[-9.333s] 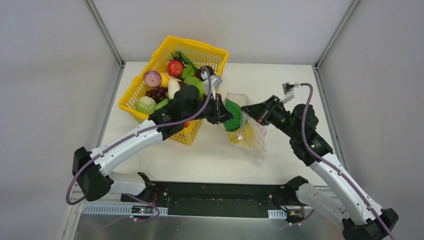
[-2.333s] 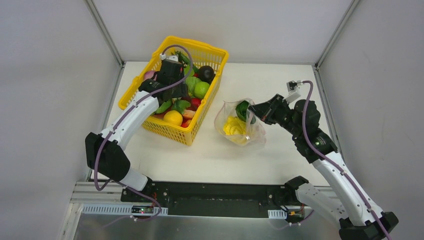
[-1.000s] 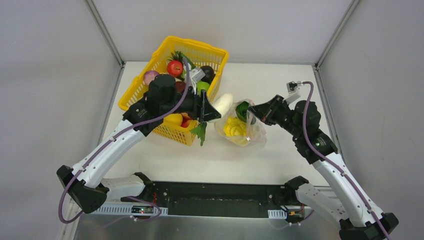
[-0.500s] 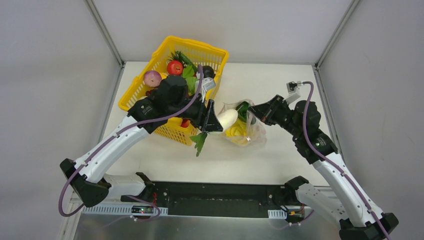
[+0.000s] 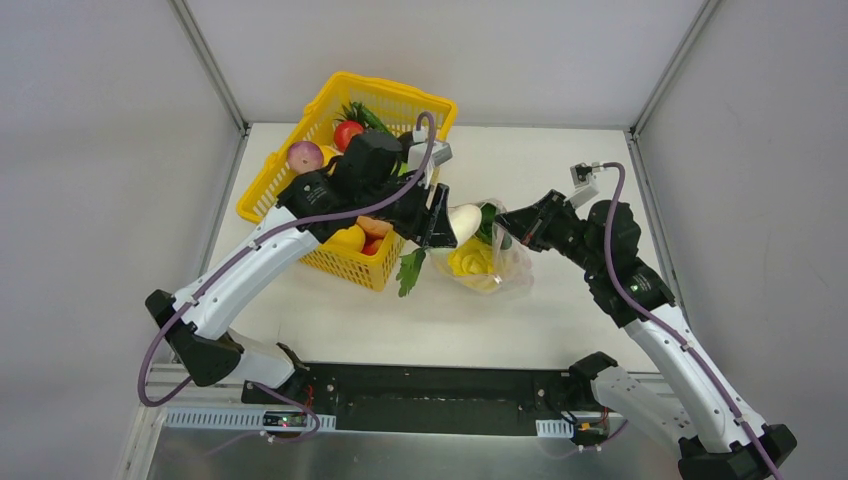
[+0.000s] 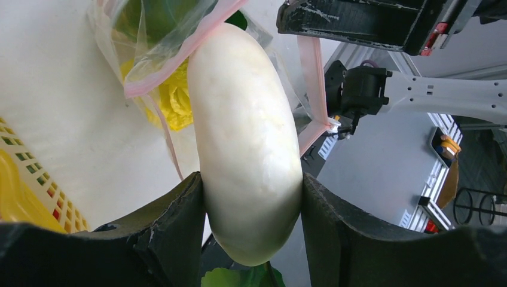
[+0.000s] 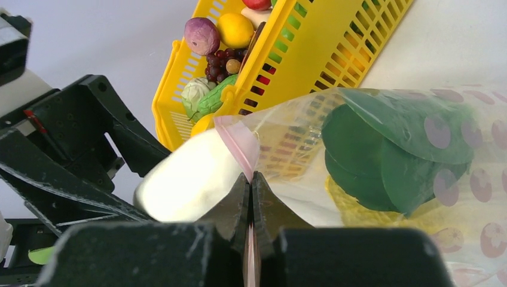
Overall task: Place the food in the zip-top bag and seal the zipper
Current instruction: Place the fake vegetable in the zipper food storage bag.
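Yellow basket (image 5: 398, 92) at left of surface (image 5: 560, 165), still part full. Left hand (image 5: 443, 222) is clamped on white radish (image 5: 465, 221). In the last second it has shifted a little beside the zip-top bag (image 5: 502, 274). Radish tip now at the mouth, so insertion looks under way, sealing later. Radish smooth, fat, leaves dangling. Bag mid-surface, clear, crinkled, holding yellow cabbage (image 5: 470, 260) and greens (image 7: 394, 149). Right hand (image 5: 514, 222) is pinched tight on pink zipper (image 7: 238, 139), lifting the mouth.
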You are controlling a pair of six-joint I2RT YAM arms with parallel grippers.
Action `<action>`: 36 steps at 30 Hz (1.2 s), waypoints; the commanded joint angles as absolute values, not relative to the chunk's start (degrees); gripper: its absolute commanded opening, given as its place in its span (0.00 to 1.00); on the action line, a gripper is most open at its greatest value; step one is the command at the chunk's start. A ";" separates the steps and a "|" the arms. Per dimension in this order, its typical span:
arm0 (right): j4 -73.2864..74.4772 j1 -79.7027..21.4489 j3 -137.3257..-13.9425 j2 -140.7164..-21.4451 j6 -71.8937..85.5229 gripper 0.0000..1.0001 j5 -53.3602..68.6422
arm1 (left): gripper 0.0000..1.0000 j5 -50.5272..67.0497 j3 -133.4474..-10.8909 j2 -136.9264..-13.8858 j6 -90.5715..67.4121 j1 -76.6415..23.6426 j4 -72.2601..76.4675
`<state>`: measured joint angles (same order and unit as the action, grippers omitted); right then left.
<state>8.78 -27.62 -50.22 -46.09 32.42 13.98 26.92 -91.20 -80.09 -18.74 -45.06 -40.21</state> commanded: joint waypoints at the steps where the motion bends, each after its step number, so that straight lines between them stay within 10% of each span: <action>1: 5.74 -27.38 -50.67 -45.51 33.09 0.00 13.68 | 0.16 25.99 -90.50 -73.99 -17.99 -45.46 -34.65; 12: 2.26 -27.40 -49.85 -46.78 36.51 0.00 15.43 | 0.04 4.78 -55.73 -57.78 -27.63 -48.34 27.92; 36: 0.26 -27.41 -53.11 -48.31 41.00 0.00 17.73 | 0.05 -43.48 -51.83 -80.68 -1.09 -70.51 62.31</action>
<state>5.80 -27.59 -49.84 -47.55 38.00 15.29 -32.67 -50.70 -78.67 -10.72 -67.61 52.36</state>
